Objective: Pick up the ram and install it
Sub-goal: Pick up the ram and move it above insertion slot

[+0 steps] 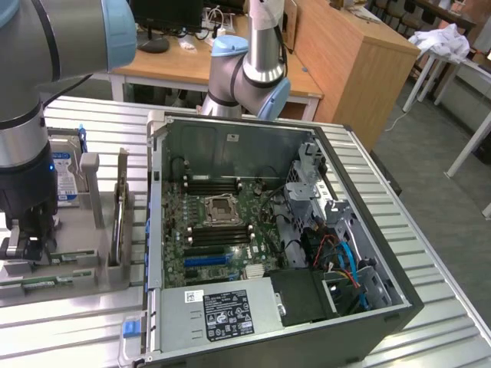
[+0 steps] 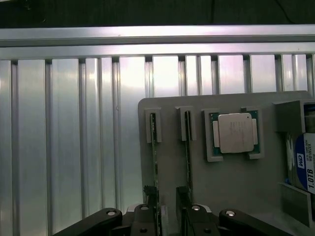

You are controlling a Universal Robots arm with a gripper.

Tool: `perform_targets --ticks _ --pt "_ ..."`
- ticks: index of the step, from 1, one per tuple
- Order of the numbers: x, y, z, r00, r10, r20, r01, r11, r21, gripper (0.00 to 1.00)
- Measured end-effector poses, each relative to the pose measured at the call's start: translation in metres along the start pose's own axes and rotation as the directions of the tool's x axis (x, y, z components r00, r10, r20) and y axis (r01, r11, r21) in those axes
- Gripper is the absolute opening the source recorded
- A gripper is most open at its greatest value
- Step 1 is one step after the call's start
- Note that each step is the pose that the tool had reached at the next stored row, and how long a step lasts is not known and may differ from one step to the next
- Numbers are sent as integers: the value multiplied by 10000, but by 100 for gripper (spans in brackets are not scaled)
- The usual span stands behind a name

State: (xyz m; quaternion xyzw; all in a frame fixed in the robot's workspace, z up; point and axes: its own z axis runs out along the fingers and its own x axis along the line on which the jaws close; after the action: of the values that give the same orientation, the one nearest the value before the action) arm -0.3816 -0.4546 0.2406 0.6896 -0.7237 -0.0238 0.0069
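Hand (image 2: pixel 166 209) spread wide over ram (image 2: pixel 155 162), just inside tray (image 2: pixel 231 191) edge

A grey holder plate (image 2: pixel 221 182) lies on a ribbed aluminium table (image 2: pixel 64 147). A square silver processor chip (image 2: pixel 234 132) sits flat in its own recess on the plate. Just beside the chip, a second ram stick (image 2: pixel 187 147) stands on edge in a narrow slot. A first ram stick (image 2: pixel 154 147) stands parallel in the next slot, farther from the chip. On the chip's other side, a hard drive (image 2: pixel 305 167) with a blue label stands at the plate's edge. The gripper (image 2: pixel 166 204) hangs over the ends of both sticks with its jaws apart, one dark fingertip (image 2: pixel 149 196) close against the first stick; which stick sits between the jaws is unclear
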Motion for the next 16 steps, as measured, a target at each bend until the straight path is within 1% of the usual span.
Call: perform_targets --ticks 2,7,11,12,16 --pt "0 -1 1 10000 -9 2 9 10000 10 30" --pt "0 0 1 10000 -41 3 41 10000 74 30" --pt "0 1 1 10000 -66 5 66 9999 155 30" --pt "0 1 1 10000 -71 6 71 9998 167 30" --pt "0 1 1 10000 -73 6 72 9998 169 30"
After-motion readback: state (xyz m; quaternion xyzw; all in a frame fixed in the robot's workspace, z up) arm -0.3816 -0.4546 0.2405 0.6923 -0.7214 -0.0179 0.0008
